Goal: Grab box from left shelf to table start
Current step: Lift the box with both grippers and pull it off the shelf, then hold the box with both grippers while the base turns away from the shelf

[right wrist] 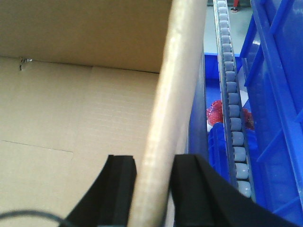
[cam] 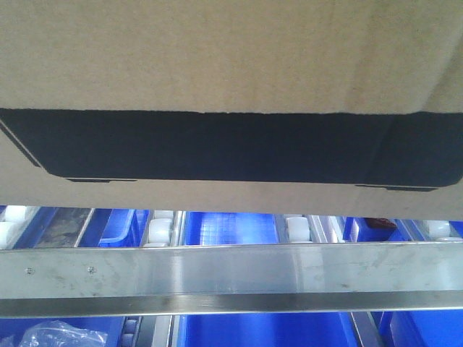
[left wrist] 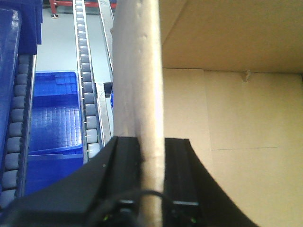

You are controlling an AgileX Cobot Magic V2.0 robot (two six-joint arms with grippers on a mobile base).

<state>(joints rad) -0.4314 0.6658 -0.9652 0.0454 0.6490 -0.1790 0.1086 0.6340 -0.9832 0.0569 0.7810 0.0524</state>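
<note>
The left tool [left wrist: 151, 158] is clamped narrow on the left side wall of the box [left wrist: 137, 71], with one black finger [left wrist: 120, 161] outside the cardboard and the other inside. The right tool [right wrist: 154, 177] grips the opposite wall the same way, its fingers [right wrist: 120, 175] astride the top edge. Each pinches a single thickness of corrugated board near the rim.

Inward from those walls, both wrist views look down into the box. They show plain brown floor panels with a seam, and nothing lying in the part that is visible. I judge it light for its bulk — but it is large and open-topped, so the walls may bow, or the whole box rack, if the two arms drift apart or tilt unevenly. The board looks dry and matte, not slippery, so the likelier harm is a creased or torn rim rather than a slip. Gripping the two side walls opposite one another, as now, seems the sensible hold.

In the front view the box fills the upper half, its black panel [cam: 231, 148] facing the camera, above the steel front rail [cam: 231, 271] of the left shelf [cam: 159, 231]. Roller tracks [left wrist: 87, 94] and blue bins [left wrist: 52, 118] lie beside and beyond it. I cannot tell whether its underside rests on the rollers or hangs clear. The desk is in no view — so no edge or corner of it can place the box.
</note>
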